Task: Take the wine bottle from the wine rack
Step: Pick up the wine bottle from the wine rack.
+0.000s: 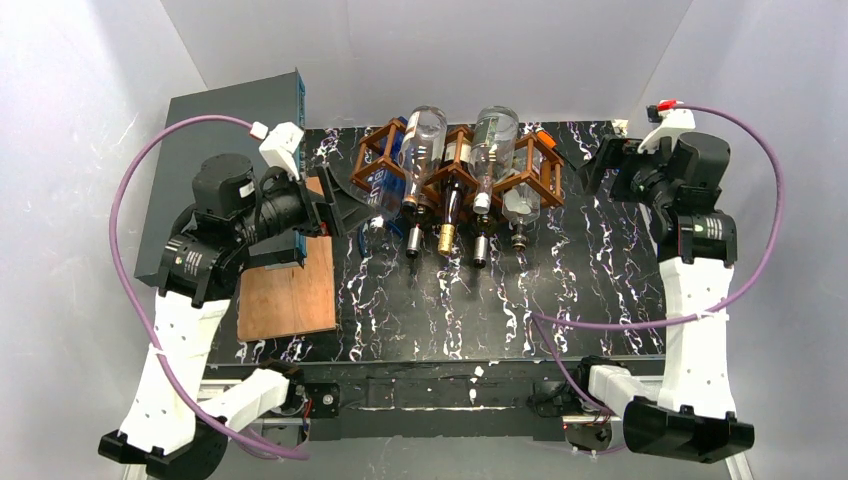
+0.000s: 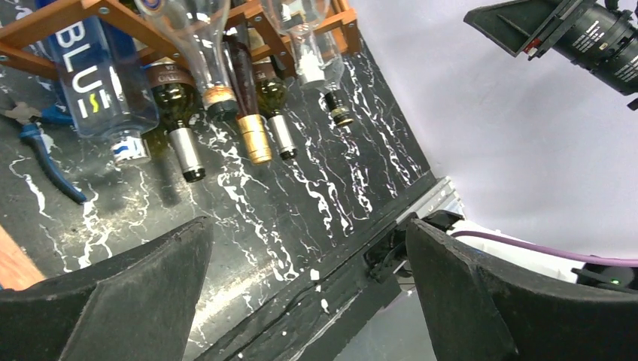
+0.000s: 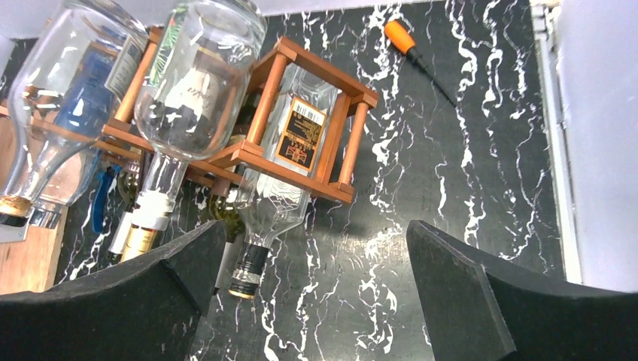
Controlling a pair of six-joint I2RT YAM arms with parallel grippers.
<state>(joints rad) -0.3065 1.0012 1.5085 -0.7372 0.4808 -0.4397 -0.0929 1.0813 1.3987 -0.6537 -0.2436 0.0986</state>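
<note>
- The wine bottle (image 1: 450, 205) is laid neck-forward in the rack (image 1: 459, 140), upper centre of the top view, among clear bottles.
- Being glass, it is judged heavy, rigid, slick and breakable; the projecting foil-wrapped neck is the likeliest hold.
- The left gripper (image 2: 307, 229) and right gripper (image 3: 316, 226) are spread apart, empty.
- Its body is partly hidden by the rack's wooden bars.

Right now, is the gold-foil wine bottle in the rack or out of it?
In. The gold-foil wine bottle lies on its side in the wine rack, only its neck sticking out toward the arms.
</note>
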